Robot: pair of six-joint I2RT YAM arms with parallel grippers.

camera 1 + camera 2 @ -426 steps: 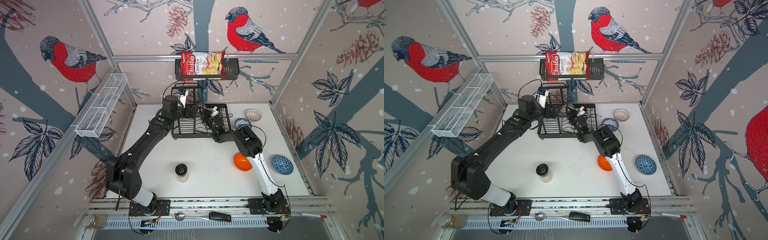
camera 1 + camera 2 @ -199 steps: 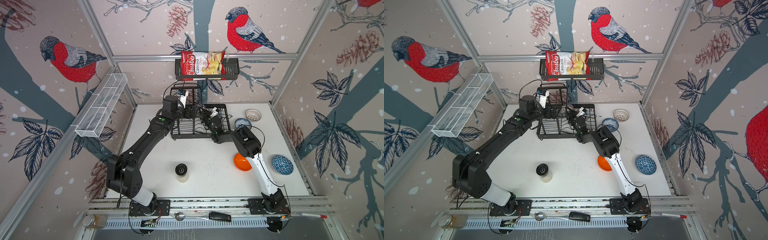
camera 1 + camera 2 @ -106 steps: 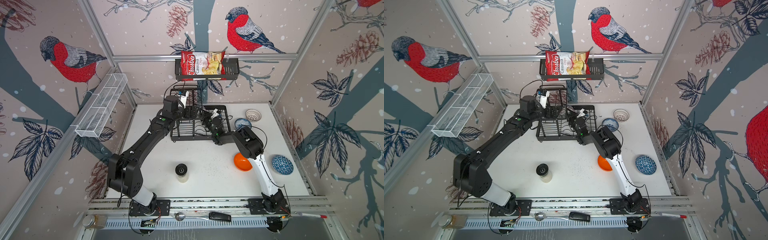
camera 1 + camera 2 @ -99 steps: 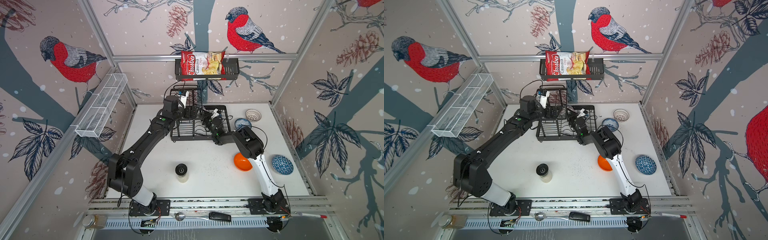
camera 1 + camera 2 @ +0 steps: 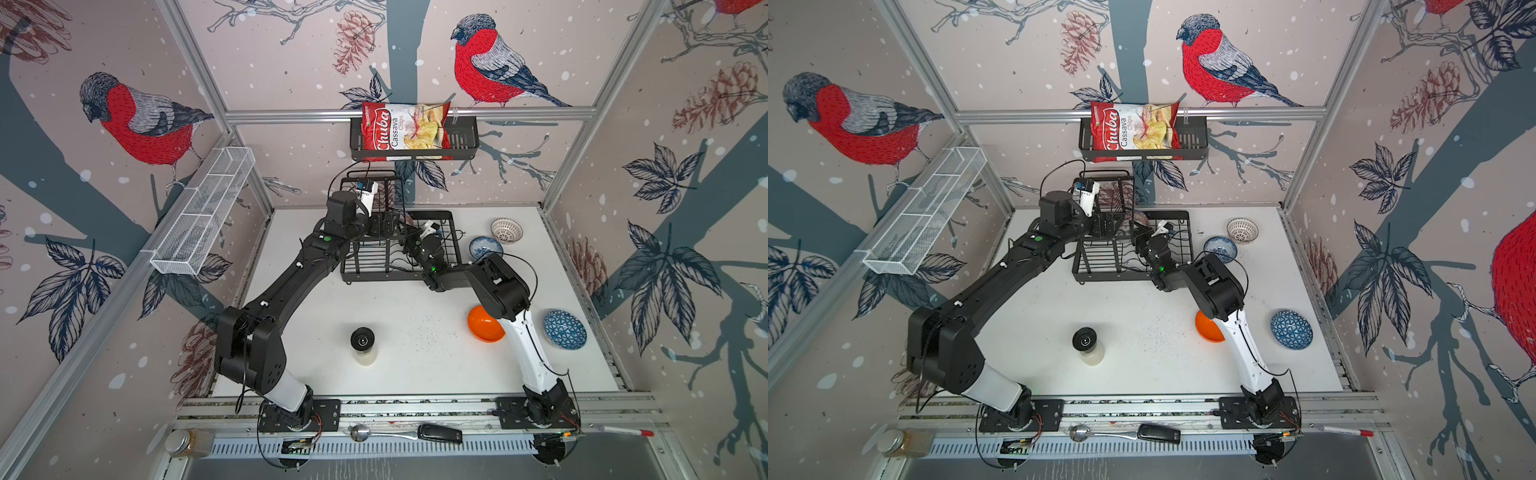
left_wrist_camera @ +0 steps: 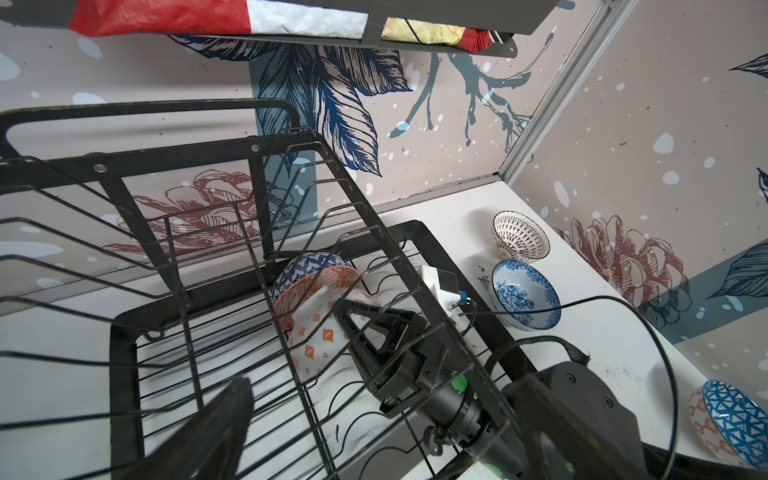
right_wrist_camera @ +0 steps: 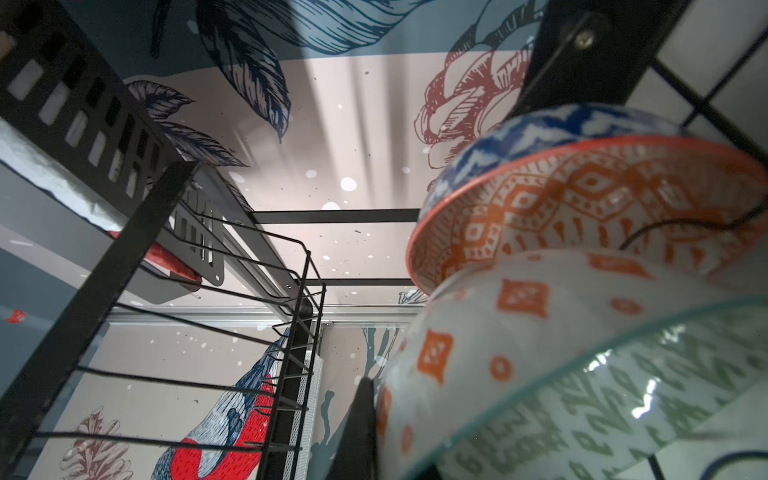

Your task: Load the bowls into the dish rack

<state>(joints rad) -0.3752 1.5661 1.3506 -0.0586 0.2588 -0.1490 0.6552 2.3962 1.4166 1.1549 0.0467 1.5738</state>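
Hardly anything has moved: my left hand [image 5: 384, 226] stays spread wide by the upper basket of the black wire two-tier dish rack [image 5: 374, 278]; my right hand [image 6: 349, 313] pinches the round white bowl with orange diamonds [image 6: 316, 340], tipped in the lower tray.

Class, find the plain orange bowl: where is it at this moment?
In both top views the plain orange bowl sits on the table, right of centre, partly under the right arm, with a blue patterned bowl further right.
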